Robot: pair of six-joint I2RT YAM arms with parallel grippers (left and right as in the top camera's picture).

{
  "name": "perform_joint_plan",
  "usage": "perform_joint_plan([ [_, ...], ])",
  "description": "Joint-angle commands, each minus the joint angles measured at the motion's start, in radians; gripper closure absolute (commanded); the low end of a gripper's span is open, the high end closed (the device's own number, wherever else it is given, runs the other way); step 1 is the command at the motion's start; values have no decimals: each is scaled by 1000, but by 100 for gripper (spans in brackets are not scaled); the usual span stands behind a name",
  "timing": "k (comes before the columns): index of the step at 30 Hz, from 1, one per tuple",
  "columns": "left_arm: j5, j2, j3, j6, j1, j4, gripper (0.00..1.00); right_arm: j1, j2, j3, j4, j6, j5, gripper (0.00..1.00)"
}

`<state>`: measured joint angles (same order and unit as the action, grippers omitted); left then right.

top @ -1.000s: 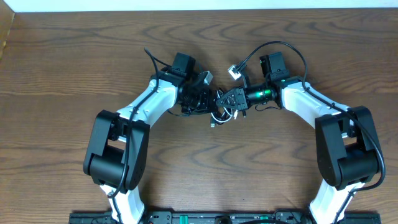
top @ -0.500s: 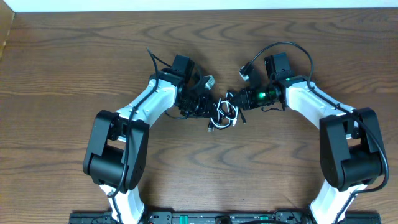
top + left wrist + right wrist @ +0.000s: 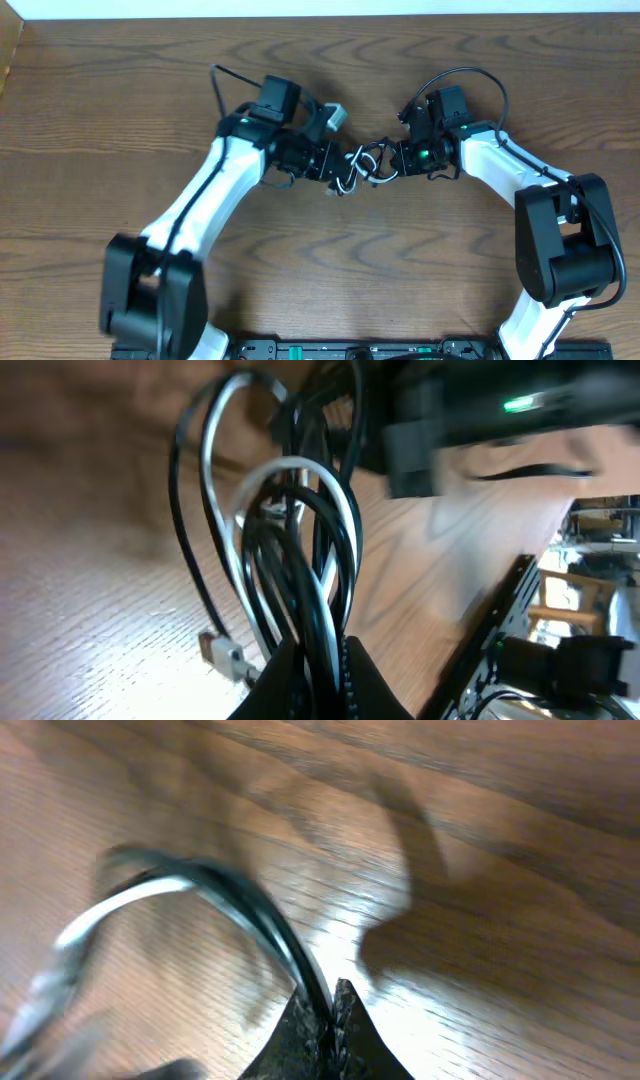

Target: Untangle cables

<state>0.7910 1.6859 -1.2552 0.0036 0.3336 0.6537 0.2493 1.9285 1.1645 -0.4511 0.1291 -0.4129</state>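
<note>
Fingers (image 3: 372, 688) of left gripper (image 3: 320, 660) and right gripper (image 3: 325, 1010) clamped shut on the cables (image 3: 362, 170), bunched mid-table (image 3: 320, 270) between both. Light, limp, springy loops, likely slippery; best taken near a plug (image 3: 222, 653). Close by, thicker black cord (image 3: 470, 75) on the right arm, a possible snag.
</note>
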Motion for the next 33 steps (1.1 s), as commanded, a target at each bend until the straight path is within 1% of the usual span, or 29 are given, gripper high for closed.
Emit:
perform_joint_plan([
  [1, 5, -70, -9, 17, -32, 0, 93, -35, -14, 11, -14, 5, 101, 99],
  [3, -41, -94, -9, -11, -42, 1, 93, -54, -14, 11, -19, 5, 100, 99],
  [7, -48, -102, -9, -15, -49, 1, 92, -75, -16, 11, -32, 0, 56, 99],
  [10, -47, -100, -9, -16, -48, 1, 93, -94, -18, 11, -32, -96, -126, 98],
  [12, -47, -100, -9, -16, -48, 1, 93, -108, -21, 12, -31, -167, -278, 95],
  [16, -48, -100, -9, -15, -48, 1, 93, -126, -21, 12, -26, -210, -467, 83],
  [19, -48, -100, -9, -14, -48, 0, 93, -144, -23, 13, -25, -213, -557, 68],
  [20, -48, -100, -9, -10, -48, 0, 93, -156, -23, 13, -25, -213, -604, 66],
  [24, -48, -99, -9, 0, -45, -2, 92, -192, -25, 13, -20, -214, -826, 66],
  [26, -48, -97, -9, 0, -39, -7, 92, -195, -25, 13, -13, -217, -919, 64],
  [29, -48, -95, -9, 0, -27, -16, 93, -193, -25, 13, -13, -243, -1026, 57],
  [32, -48, -90, -9, 0, -14, -24, 92, -188, -25, 13, -12, -243, -1081, 51],
  [33, -47, -89, -9, 0, -8, -27, 93, -184, -25, 13, -12, -242, -1087, 51],
])
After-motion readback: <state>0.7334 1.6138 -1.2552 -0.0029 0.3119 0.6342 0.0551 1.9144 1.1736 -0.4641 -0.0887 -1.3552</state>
